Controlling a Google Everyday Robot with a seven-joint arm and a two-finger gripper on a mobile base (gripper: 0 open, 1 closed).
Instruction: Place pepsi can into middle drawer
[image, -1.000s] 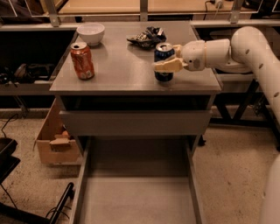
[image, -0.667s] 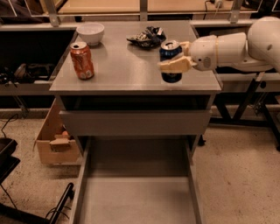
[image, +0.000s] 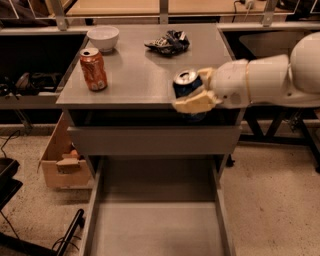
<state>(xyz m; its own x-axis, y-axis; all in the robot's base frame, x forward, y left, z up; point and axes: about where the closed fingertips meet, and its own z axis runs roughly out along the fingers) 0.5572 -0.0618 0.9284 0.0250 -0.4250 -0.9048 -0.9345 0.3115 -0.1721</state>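
Clasping pepsi can (image: 184, 86), gripper (image: 196, 93) at tabletop (image: 135, 75)

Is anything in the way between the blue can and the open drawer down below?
Nothing visible is. The gripper holds the pepsi can at the front edge of the table, and the middle drawer lies open below with nothing showing on its floor.

Glossy pepsi can (image: 185, 83), smooth plastic jaws around it — matte metal middle drawer (image: 156, 227)
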